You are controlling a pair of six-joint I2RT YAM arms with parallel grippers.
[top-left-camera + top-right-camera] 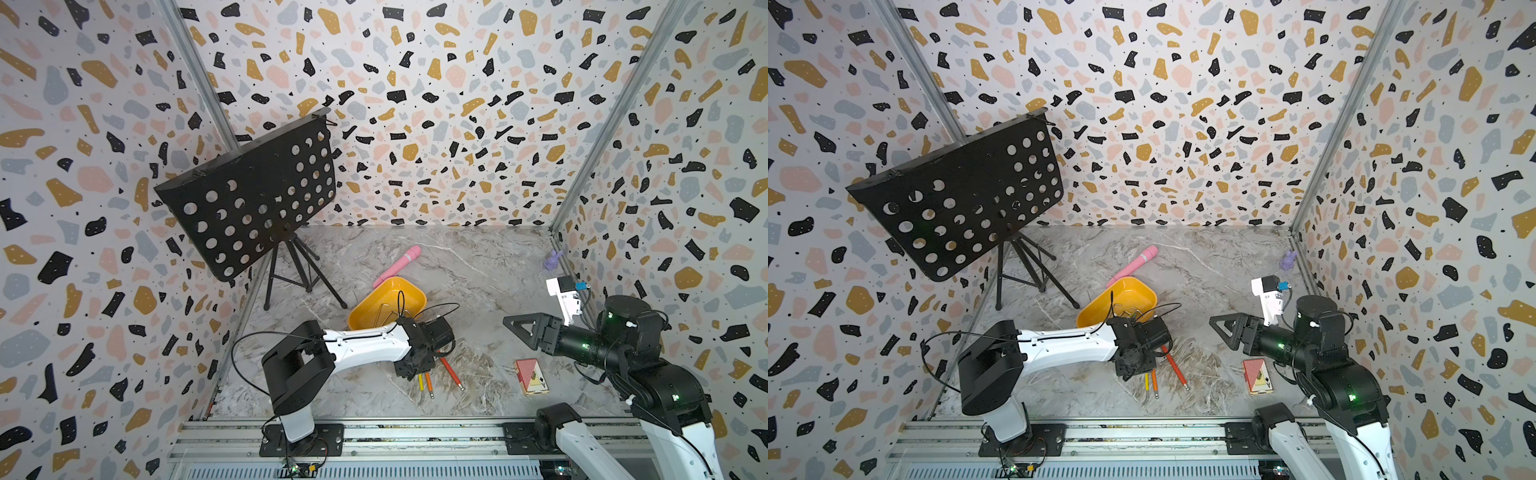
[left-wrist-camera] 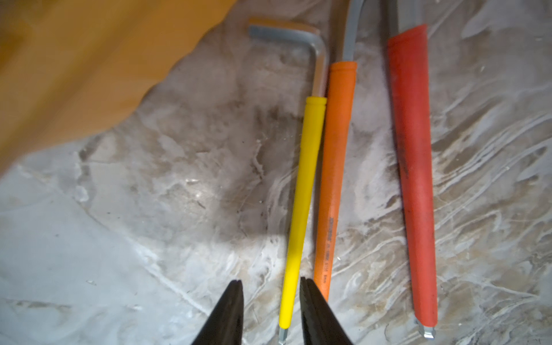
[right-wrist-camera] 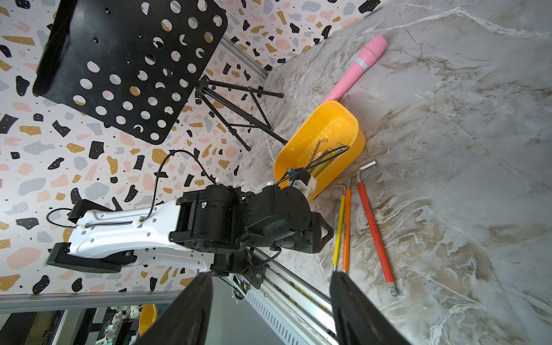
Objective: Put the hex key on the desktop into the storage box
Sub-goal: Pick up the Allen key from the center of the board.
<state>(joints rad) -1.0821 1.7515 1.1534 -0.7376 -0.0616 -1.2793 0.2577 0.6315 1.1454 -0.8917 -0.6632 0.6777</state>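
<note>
The marble-patterned bench point(image 1: 478, 270) fills the floor of the speckled enclosure. At its far left stands a black perforated music stand point(image 1: 249, 195) on a tripod.

The left arm point(image 1: 357, 345) reaches right across the near centre. The left gripper point(image 2: 270, 282) points down over the bench, and its fingers are apart on either side of the tip end of the yellow-sleeved hex key point(image 2: 301, 194), not clamped on it. The right arm point(image 1: 623, 353) is raised at the near right. The right gripper point(image 3: 270, 274) hangs above the bench, its fingers apart and nothing between them.

The storage box point(image 1: 374, 307) sits at the centre, just beyond the left gripper, with several thin hex keys point(image 3: 322, 155) inside. A pink cylinder point(image 1: 397, 266) lies past it, its near end hidden behind the box's far rim. A red card box point(image 1: 530, 376) lies near right.

Three sleeved hex keys lie on the bench just in front of the box. The yellow one lies against the orange one point(image 2: 336, 179), and the red one point(image 2: 413, 179) is slightly apart to the right. A small purple figure point(image 1: 552, 259) stands at the far right wall.
</note>
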